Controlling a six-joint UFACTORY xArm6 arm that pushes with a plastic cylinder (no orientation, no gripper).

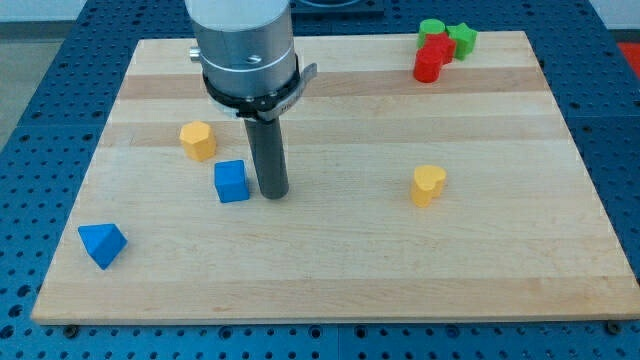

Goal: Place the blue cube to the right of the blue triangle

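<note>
My arm's grey housing is cut off by the view's top, so I see only its lower collar and the dark rod; there is no hand on this rig, so no open-or-closed state applies; my tip (pixel 273 193) rests on the surface (pixel 330 270), just at 3 o'clock of the blue cube (pixel 231 181), very close, though I cannot tell whether they touch. The surface is pale wood in lengthwise strips, smooth, lying on a blue perforated bench (pixel 40 90). The blue cube looks matte, hard-edged, sitting flat with one face toward the view's bottom and turned slightly; being a cube, it has no long axis. The blue triangle (pixel 102 244) lies well apart at 7 o'clock of the cube, near the surface's lower left corner, a wedge with its point toward the view's bottom. A yellow block (pixel 198 139), roughly hexagonal, sits at 11 o'clock of the cube; another yellow block (pixel 428 185), heart-like, is far off at 3 o'clock. At the top right, red blocks (pixel 432 57) and green blocks (pixel 450 35) crowd together, overlapping; their shapes are hard to make out.
</note>
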